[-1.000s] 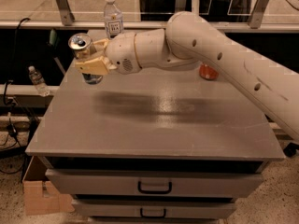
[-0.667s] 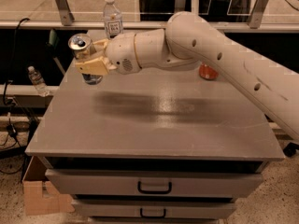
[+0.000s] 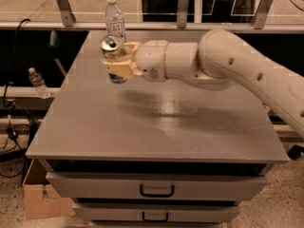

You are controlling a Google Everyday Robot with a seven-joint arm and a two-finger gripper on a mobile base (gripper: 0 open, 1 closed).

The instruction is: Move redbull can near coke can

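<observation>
The redbull can point(image 3: 110, 44), slim and silver with a shiny top, is held upright above the back left of the grey table point(image 3: 156, 127). My gripper point(image 3: 115, 63) is shut on it, with tan fingers point(image 3: 119, 69) wrapped around its middle. The can's base shows just below the fingers. The white arm reaches in from the right across the back of the table. The coke can is hidden, no red can shows in this view.
A clear water bottle point(image 3: 115, 19) with a white cap stands at the table's back edge just behind the held can. A small bottle point(image 3: 37, 82) sits on a ledge left of the table. Drawers point(image 3: 156, 189) are below, and a cardboard box point(image 3: 40, 198) is on the floor.
My gripper has moved to the right with the redbull can in it. The arm now covers the red can that showed behind it at the right.
</observation>
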